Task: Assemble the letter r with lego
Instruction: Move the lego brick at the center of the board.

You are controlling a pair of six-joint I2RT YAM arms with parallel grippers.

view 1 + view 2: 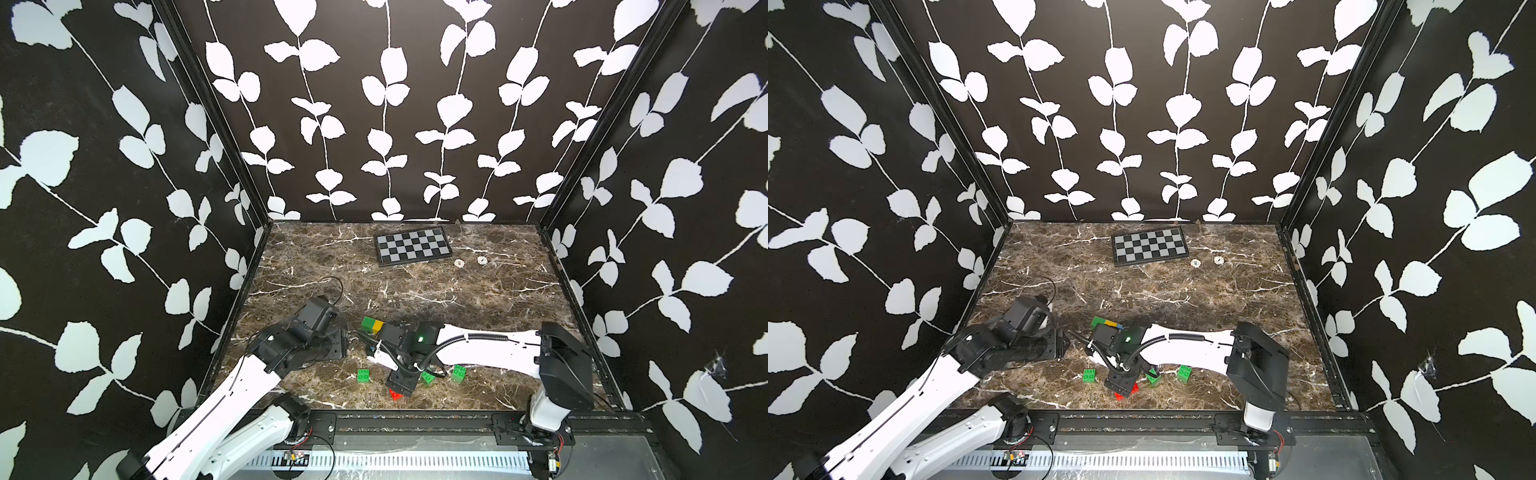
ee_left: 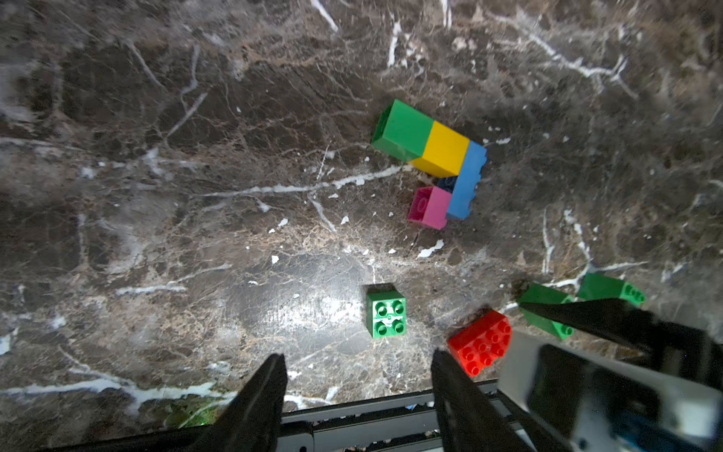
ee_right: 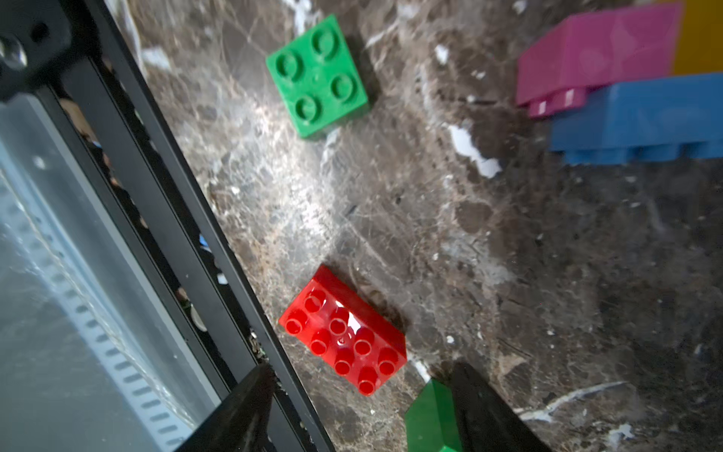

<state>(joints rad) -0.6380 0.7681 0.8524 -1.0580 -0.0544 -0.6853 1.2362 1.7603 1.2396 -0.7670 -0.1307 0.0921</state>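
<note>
From where I stand, the lego falls into two lots low in the middle of both top views. A built piece (image 1: 372,325) lies on its side on the tabletop (image 1: 478,291), and the spare bricks sit nearer the bottom edge. The left wrist view shows its shape: a green and a yellow brick in a line, the blue brick (image 2: 467,180) across the yellow's end, and the pink brick (image 2: 430,207) hanging off the blue. That makes a stem with a hooked arm, so I take the r to be largely formed, and it seems to be laid flat so that it cannot topple. The left end effector (image 2: 358,354) is spread with nothing between its fingers. In the top views it sits just left of the built piece, probably to leave room. The right end effector (image 3: 362,368) is spread too and holds nothing. It points down over the red brick (image 3: 344,332) beside the front rail, which looks like its next pick. A stray green brick (image 3: 430,418) lies hard by one of its fingers, and I cannot tell whether they touch. A studs-up green brick (image 3: 317,74) stands apart, easy to reach. A checkered board (image 1: 413,246) rests well away, at the top of the tabletop.
</note>
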